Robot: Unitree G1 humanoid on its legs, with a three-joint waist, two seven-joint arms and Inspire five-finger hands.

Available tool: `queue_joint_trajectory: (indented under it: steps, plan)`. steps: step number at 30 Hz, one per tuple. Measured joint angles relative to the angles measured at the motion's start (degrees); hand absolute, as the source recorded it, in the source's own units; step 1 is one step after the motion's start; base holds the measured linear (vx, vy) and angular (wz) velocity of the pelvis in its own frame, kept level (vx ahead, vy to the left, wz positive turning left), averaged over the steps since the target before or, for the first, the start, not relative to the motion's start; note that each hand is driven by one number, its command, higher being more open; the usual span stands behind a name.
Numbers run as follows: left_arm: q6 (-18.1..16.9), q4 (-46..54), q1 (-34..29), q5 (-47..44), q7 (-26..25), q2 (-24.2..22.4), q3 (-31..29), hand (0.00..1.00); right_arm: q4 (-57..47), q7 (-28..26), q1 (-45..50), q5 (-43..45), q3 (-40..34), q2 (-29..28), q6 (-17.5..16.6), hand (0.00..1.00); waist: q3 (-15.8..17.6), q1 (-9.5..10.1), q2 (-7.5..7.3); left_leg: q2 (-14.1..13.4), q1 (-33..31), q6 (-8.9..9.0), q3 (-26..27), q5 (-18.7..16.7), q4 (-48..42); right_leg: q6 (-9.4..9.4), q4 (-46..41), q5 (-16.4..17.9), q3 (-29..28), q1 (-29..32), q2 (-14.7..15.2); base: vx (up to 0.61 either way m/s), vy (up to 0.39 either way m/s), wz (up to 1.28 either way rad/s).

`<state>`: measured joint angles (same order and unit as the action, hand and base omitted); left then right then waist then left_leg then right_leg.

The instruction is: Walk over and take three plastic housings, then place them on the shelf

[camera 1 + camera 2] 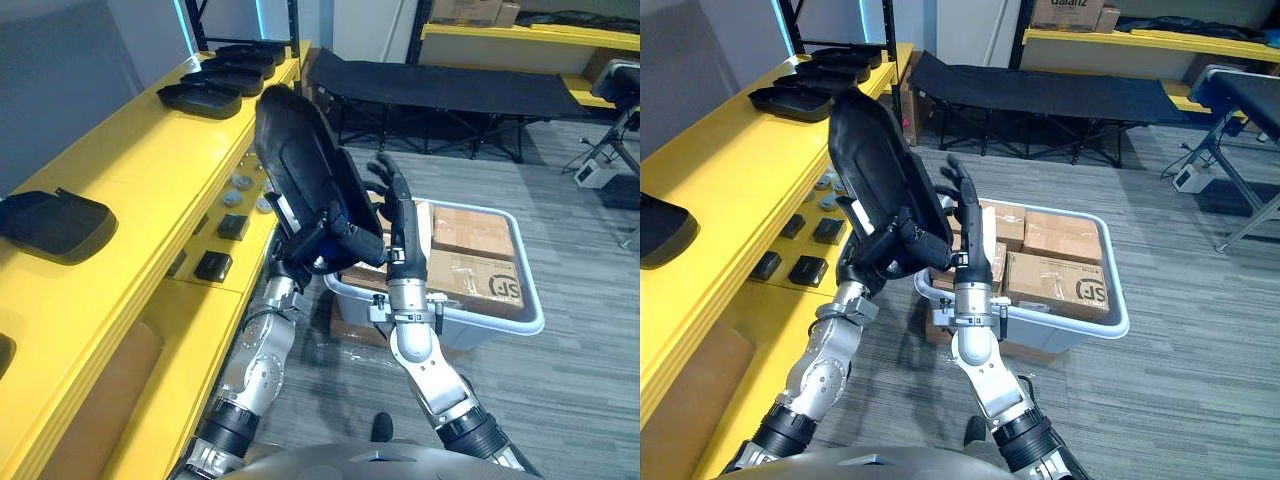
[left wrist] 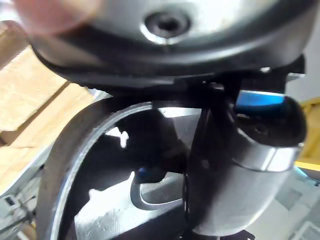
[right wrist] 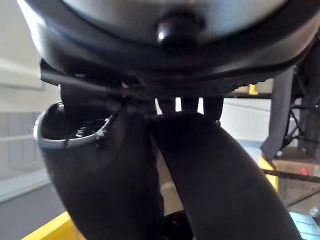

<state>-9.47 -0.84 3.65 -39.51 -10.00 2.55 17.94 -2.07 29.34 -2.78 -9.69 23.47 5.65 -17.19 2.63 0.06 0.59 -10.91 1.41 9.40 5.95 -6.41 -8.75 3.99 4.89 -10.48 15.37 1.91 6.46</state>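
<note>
One housing (image 1: 300, 160) — gripped, near shelf edge (image 1: 228, 152).

1. Six black housings (image 1: 300, 150) are showing: four lying in a far row (image 1: 200, 100) on the yellow shelf (image 1: 130, 160), one nearer (image 1: 55, 225), one raised in the left hand (image 1: 335, 242).
2. Four small black blocks (image 1: 828, 231) are sitting on its lower ledge (image 1: 760, 300).

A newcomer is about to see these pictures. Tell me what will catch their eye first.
First, the big black plastic housing held up tilted in mid-view, gripped at its lower end by the left hand, with the right hand raised open beside it. Next, the long yellow shelf on the robot's left carrying more housings, and the pale bin of cardboard boxes on the floor behind the hands.
</note>
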Motion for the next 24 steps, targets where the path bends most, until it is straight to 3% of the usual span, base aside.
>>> queue_joint_trajectory:
  steps: [5, 18, 24]
  plan:
    - [-2.82, 4.48, 0.0, 22.63, -10.19, -0.73, -5.28, 0.0, -0.41, 0.4, 0.02, 0.16, -2.04, 0.12, 0.95, 1.0, -0.08, -0.21, -0.34, 0.01, 0.03, -0.01, -0.01, 0.0, 0.0, 0.01, 0.0, 0.01, -0.01, -0.02, 0.0, 0.0, 0.0, 0.0]
    - [-2.4, 4.91, -2.41, 48.19, -21.45, -0.25, -8.5, 0.0, -1.54, -1.32, 0.01, -0.3, -2.52, 0.32, 1.42, 1.0, -0.07, -0.21, -0.35, 0.01, -0.05, -0.03, -0.02, -0.25, -0.01, -0.01, 0.01, 0.08, -0.04, 0.06, -0.01, 0.0, 0.0, 0.0]
    - [-1.56, 4.55, -2.42, 53.74, -25.41, 0.54, -9.57, 0.0, -4.59, -4.08, 0.23, 8.88, -2.68, 0.98, -0.63, 1.0, -0.07, -0.28, -0.34, 0.01, -0.15, -0.01, 0.25, -0.32, 0.02, -0.04, 0.0, 0.05, -0.4, 0.51, -0.09, 0.0, 0.0, -0.03]
